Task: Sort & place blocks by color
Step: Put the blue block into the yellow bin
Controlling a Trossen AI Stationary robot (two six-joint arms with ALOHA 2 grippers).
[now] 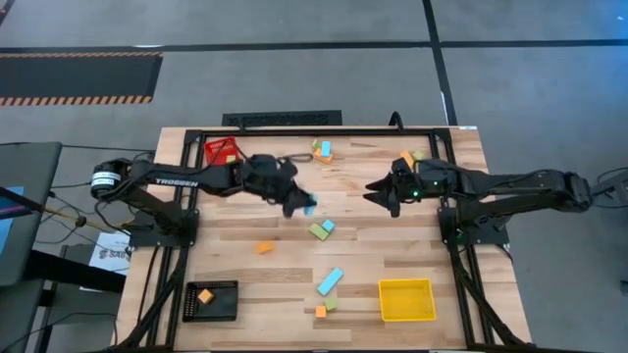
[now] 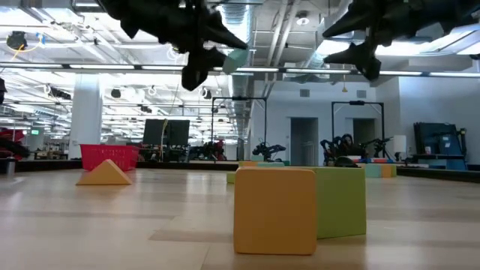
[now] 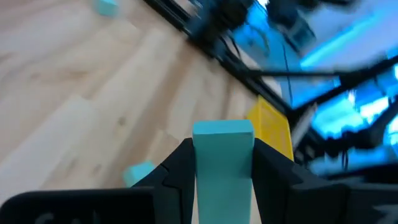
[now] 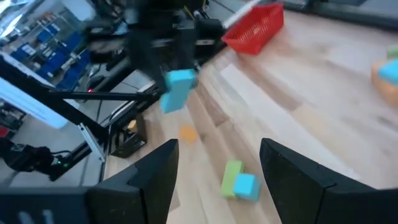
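Note:
My left gripper (image 1: 299,204) is over the table's middle, shut on a cyan block (image 3: 222,163) and raised well above the wood in the low view (image 2: 204,54). My right gripper (image 1: 378,193) hangs open a short way to its right, facing it, with nothing between its fingers (image 4: 217,149). On the table lie an orange block (image 1: 265,247), a green and cyan pair (image 1: 321,229), a cyan bar (image 1: 330,280), and an orange and green pair (image 1: 324,307). More blocks (image 1: 322,150) sit near the far edge. One orange block (image 1: 205,295) lies in the black bin. My left gripper pinches the cyan block between its two fingers (image 3: 180,168), which press on two opposite side faces. The block's end (image 3: 222,129) sticks out past the fingertips. The fingers slant down toward the table's right. The block is lifted clear of the table (image 4: 178,89).
A red bin (image 1: 221,150) stands at the far left, a black bin (image 1: 224,312) at the near left and a yellow bin (image 1: 407,315) at the near right. Black frame rails run along the table's edges. Further blocks (image 1: 407,157) lie near my right arm.

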